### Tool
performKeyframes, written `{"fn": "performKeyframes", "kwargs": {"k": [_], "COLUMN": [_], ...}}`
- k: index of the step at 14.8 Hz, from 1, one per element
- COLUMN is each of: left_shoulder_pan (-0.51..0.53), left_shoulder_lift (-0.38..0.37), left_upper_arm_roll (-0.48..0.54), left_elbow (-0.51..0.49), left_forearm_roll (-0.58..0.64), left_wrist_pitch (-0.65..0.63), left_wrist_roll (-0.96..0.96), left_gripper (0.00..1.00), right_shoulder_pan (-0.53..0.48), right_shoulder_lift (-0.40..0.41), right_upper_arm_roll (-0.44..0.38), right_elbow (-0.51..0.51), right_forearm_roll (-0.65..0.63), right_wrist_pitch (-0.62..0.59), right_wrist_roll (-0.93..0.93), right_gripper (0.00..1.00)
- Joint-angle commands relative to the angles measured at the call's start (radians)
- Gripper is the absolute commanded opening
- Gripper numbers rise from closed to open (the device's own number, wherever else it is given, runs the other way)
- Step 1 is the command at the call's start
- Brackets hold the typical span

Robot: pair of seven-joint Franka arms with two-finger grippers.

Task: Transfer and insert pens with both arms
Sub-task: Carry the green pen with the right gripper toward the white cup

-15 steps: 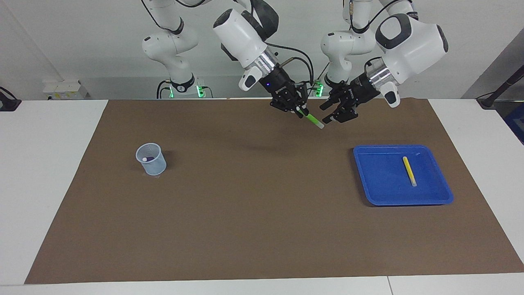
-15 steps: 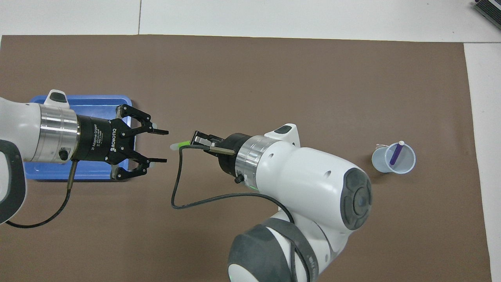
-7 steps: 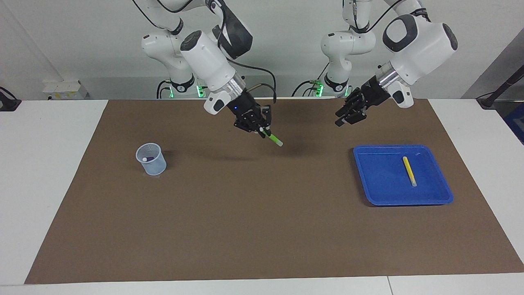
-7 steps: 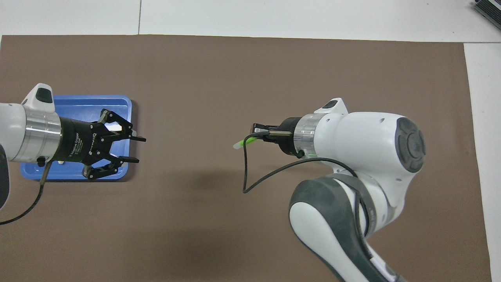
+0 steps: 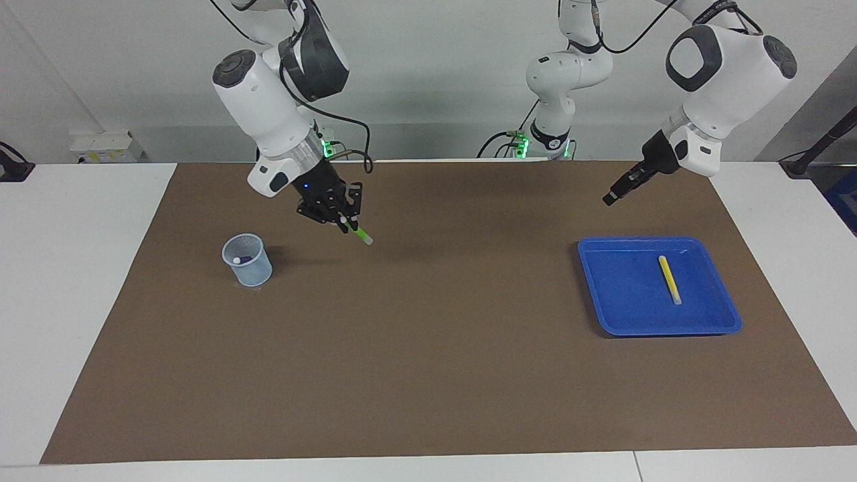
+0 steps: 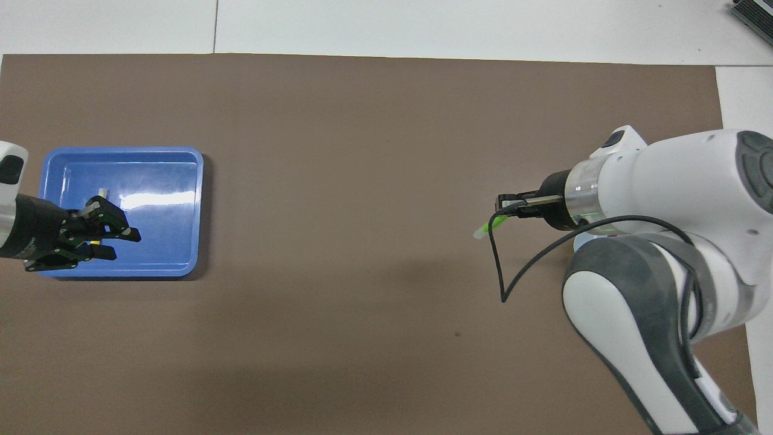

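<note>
My right gripper [image 5: 345, 221] [image 6: 504, 208] is shut on the green pen [image 5: 360, 234] [image 6: 486, 228]. The pen slants down with its whitish end lowest, in the air above the mat beside the cup [image 5: 248, 260]. The translucent cup holds the purple pen [image 5: 243, 259]; my right arm covers it from above. The yellow pen [image 5: 669, 279] lies in the blue tray [image 5: 726, 314] [image 6: 121, 151]. My left gripper [image 5: 610, 198] [image 6: 124, 246] hangs raised over the tray, open, with nothing between its fingers.
A brown mat [image 5: 428, 375] covers the table's middle, with white tabletop around it. My arms' white bases with green lights [image 5: 562, 87] stand at the robots' end. A black cable [image 6: 501, 278] loops down from my right wrist.
My right arm has swung the green pen from the table's middle toward the cup. My left gripper has drawn back from the pen to over the tray and narrowed its fingers.
</note>
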Motion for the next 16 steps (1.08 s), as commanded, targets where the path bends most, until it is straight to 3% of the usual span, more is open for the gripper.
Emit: {"fn": "performKeyframes", "kwargs": {"k": [1, 3, 6, 10, 16], "left_shoulder_pan": [0.055, 0.084, 0.108, 0.137, 0.143], "left_shoulder_lift": [-0.030, -0.028, -0.002, 0.071, 0.183], "left_upper_arm_roll": [-0.005, -0.007, -0.007, -0.007, -0.007], "left_elbow": [-0.022, -0.025, -0.027, -0.027, -0.030], "left_forearm_roll": [0.092, 0.154, 0.223, 0.272, 0.278], "left_wrist_pitch": [0.011, 0.046, 0.120, 0.218, 0.354], "left_wrist_roll": [0.226, 0.344, 0.493, 0.630, 0.653], "left_gripper": [0.51, 0.51, 0.51, 0.51, 0.51], "right_shoulder_pan": [-0.111, -0.181, -0.260, -0.271, -0.277], "right_shoulder_lift": [-0.049, -0.055, -0.056, -0.069, -0.053], "right_upper_arm_roll": [0.012, 0.012, 0.012, 0.015, 0.014], "right_elbow": [-0.002, -0.002, -0.017, -0.106, -0.181], "right_forearm_roll": [-0.108, -0.182, -0.242, -0.242, -0.242], "right_wrist_pitch": [-0.133, -0.185, -0.141, -0.022, 0.110], "right_wrist_roll": [-0.212, -0.370, -0.531, -0.536, -0.542], "right_gripper": [0.00, 0.00, 0.00, 0.00, 0.00]}}
